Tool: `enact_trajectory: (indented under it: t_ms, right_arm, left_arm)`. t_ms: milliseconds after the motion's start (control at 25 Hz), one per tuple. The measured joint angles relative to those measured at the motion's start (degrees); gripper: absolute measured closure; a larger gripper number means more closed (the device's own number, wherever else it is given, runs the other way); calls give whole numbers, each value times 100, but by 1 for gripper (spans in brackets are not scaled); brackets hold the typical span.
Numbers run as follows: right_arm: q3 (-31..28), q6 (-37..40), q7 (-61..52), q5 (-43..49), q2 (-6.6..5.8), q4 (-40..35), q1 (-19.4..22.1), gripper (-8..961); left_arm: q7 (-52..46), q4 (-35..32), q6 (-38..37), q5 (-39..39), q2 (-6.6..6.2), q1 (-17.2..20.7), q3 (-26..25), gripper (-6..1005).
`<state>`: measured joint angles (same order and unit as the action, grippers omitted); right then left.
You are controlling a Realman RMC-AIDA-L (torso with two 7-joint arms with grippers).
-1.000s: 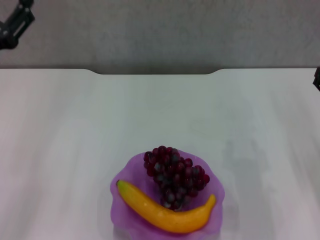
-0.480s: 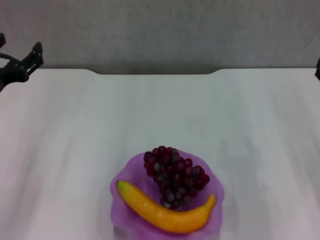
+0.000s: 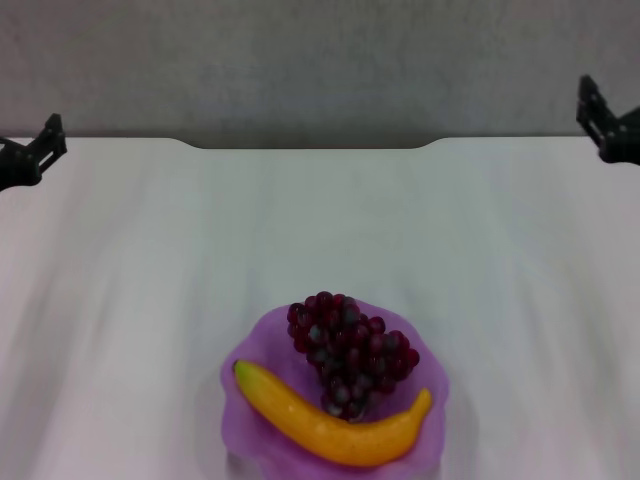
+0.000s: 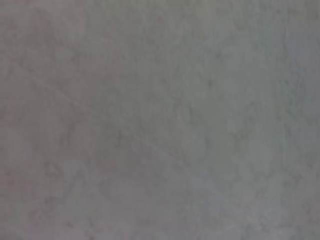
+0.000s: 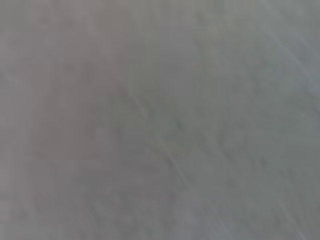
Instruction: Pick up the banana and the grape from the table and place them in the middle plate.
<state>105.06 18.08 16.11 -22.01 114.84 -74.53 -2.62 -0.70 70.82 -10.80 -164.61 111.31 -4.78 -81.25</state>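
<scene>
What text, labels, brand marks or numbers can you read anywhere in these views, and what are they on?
None: no readable text in any view.
The banana, the grape, the middle plate and the table carry no print or stickers.
The left gripper and right gripper at the table's far corners show no markings.
Both wrist views show only a plain grey surface.

My head camera looks forward and down from above the near side of the table (image 3: pixel 150 260), taking in its whole width as far as the notched far edge and the grey wall (image 3: pixel 320 60) behind; the plate (image 3: pixel 240 425) sits close under it at the near edge of that view. Both my wrist cameras face only a plain grey mottled surface (image 4: pixel 160 120), so neither shares any recognisable part of the scene with my head view.
</scene>
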Motion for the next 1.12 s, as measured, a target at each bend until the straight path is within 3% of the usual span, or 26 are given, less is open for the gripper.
enact_trajectory:
  t_ms: [400, 640, 880, 1120]
  right_arm:
    - [621, 168, -194, 251, -35, -514, 244, 277]
    - [424, 170, -349, 287, -15, -228, 301, 277]
    - [-64, 349, -648, 267, 14, 41, 417, 277]
    - [-219, 613, -995, 277, 18, 275, 439, 277]
  left_arm:
    - [10, -2, -29, -1, 6, 51, 3, 152]
    - [12, 7, -30, -1, 16, 43, 1, 152]
    - [187, 15, -48, -1, 166, 56, -208, 152]
    - [755, 15, -48, -1, 464, 85, -410, 152]
